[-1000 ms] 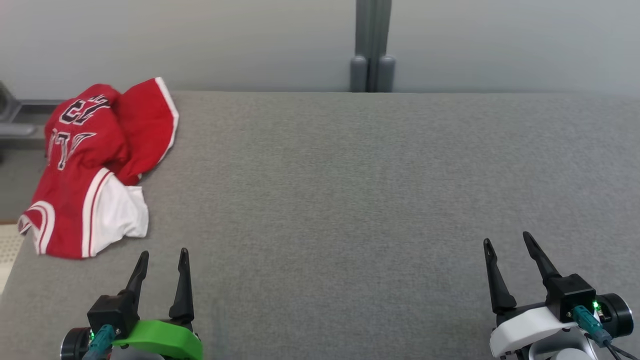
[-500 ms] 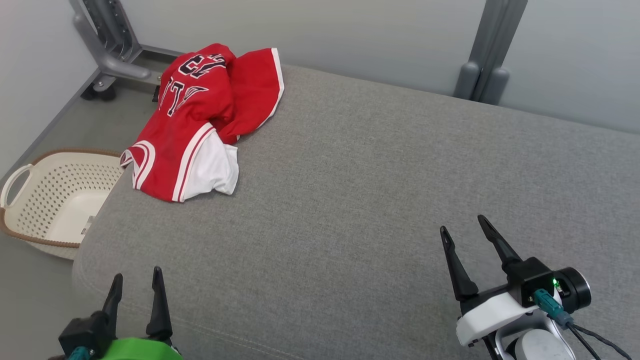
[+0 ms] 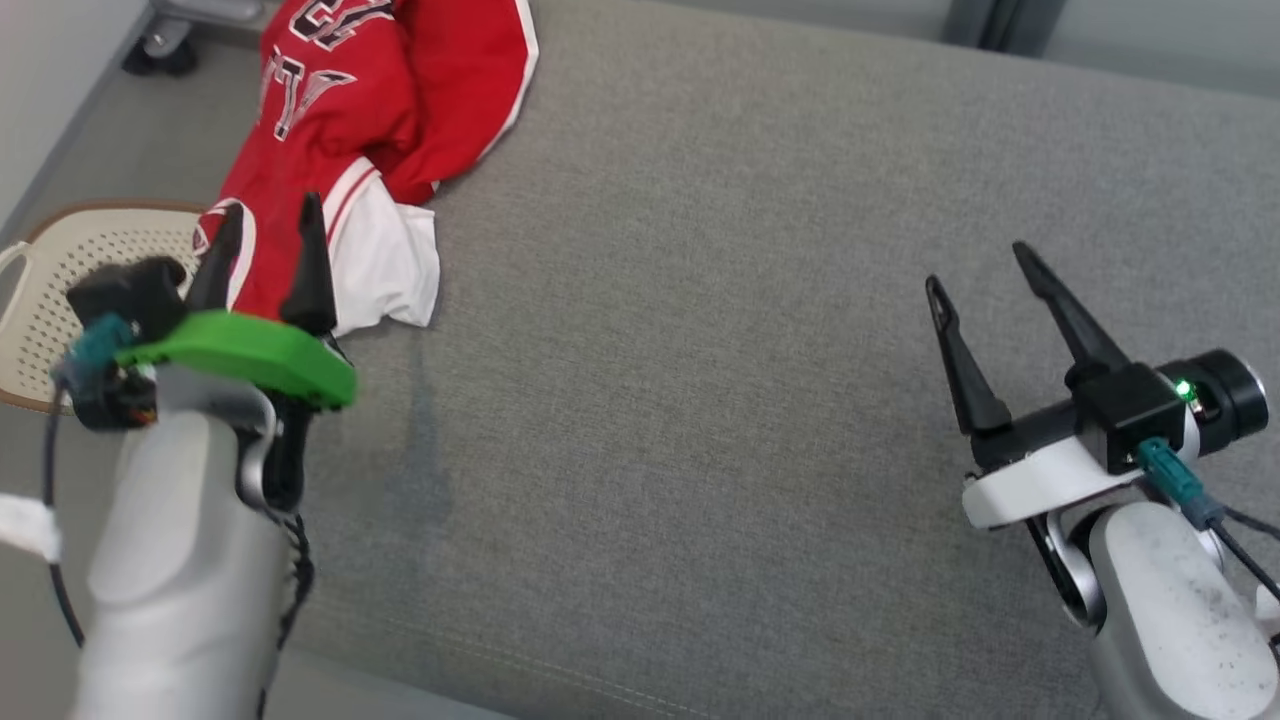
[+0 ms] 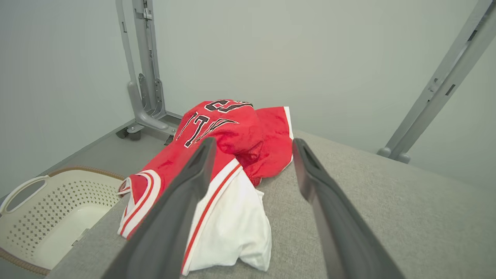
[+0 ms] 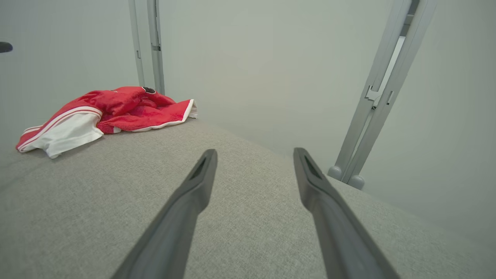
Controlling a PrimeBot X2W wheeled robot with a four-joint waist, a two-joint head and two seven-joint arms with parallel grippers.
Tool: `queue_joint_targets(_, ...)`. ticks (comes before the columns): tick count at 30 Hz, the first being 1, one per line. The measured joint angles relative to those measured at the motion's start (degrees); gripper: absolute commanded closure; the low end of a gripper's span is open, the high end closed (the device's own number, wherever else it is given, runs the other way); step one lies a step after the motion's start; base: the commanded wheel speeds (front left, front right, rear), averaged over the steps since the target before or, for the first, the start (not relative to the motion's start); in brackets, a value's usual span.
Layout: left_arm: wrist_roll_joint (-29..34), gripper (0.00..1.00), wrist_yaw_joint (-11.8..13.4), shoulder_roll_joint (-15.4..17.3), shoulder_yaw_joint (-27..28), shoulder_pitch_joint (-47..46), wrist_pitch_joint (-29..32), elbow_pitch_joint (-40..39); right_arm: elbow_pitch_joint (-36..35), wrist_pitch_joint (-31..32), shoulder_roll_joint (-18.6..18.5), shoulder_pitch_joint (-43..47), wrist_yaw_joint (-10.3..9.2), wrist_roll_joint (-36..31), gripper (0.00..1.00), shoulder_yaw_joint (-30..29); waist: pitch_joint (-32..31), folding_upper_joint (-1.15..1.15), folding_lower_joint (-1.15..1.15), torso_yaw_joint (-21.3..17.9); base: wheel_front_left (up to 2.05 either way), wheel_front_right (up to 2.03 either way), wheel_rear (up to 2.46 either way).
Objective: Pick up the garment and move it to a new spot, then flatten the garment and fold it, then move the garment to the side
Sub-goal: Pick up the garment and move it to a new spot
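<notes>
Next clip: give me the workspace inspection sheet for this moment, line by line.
Surface: grey fabric-covered table, smooth, with a seam along its near edge.
Job's things: crumpled red and white jersey at the table's far left corner, not yet flattened.
Clutter: nothing seen on the table.
Grippers: left gripper open at the jersey's near edge, holding nothing; right gripper open above bare fabric, far from the jersey.
Cables: left wrist cable and right wrist cable, each on a teal plug, clear of the jersey.
Surroundings: cream perforated laundry basket on the floor left of the table; grey metal posts; pale wall.
</notes>
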Motion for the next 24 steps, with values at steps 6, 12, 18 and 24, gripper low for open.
queue_joint_targets(6,-5.7,0.0,0.0,4.8,0.6,-12.7,7.5,9.3,-1.4,0.0,0.3,-3.7,0.0,0.0,0.0,0.1,8.9,0.0,0.0,-2.8,0.0,0.0,0.0)
queue_joint_targets(12,-8.1,0.0,1.0,8.6,3.2,-19.6,10.1,18.9,-2.3,0.0,-0.7,-3.8,0.0,0.1,0.0,0.0,16.6,0.0,0.01,-7.1,0.0,0.0,0.0)
queue_joint_targets(18,-9.3,0.0,3.9,11.6,5.7,-22.1,8.5,27.1,-4.6,-0.2,-1.1,-4.1,0.01,0.3,0.0,-1.1,21.1,0.0,0.0,-11.8,0.0,0.0,0.0)
queue_joint_targets(24,-9.5,1.0,4.3,14.2,6.2,-22.5,4.8,30.6,-5.1,-0.4,-0.1,-3.6,0.02,0.3,0.0,-2.1,22.6,0.0,-0.01,-15.6,0.0,0.0,0.0)
